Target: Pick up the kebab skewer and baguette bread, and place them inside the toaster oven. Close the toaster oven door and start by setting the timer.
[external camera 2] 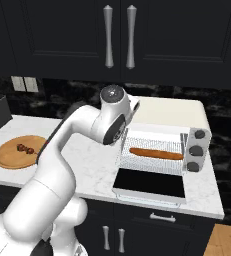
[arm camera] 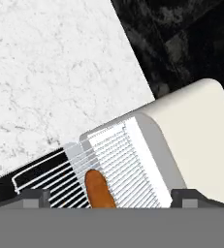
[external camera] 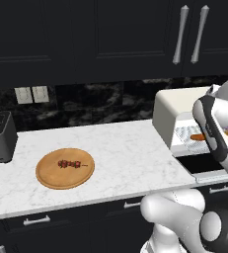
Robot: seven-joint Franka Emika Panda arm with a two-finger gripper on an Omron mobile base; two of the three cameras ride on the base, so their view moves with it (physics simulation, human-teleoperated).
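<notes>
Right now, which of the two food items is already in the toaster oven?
The baguette bread, lying on the toaster oven's wire rack. The kebab skewer lies on the wooden board.

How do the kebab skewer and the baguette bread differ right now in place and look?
The kebab skewer lies on the round wooden board on the counter; the baguette bread lies on the wire rack inside the open toaster oven. The kebab skewer is short, with dark red-brown chunks; the baguette bread is longer, smooth and orange-brown. Both lie flat, ungripped.
</notes>
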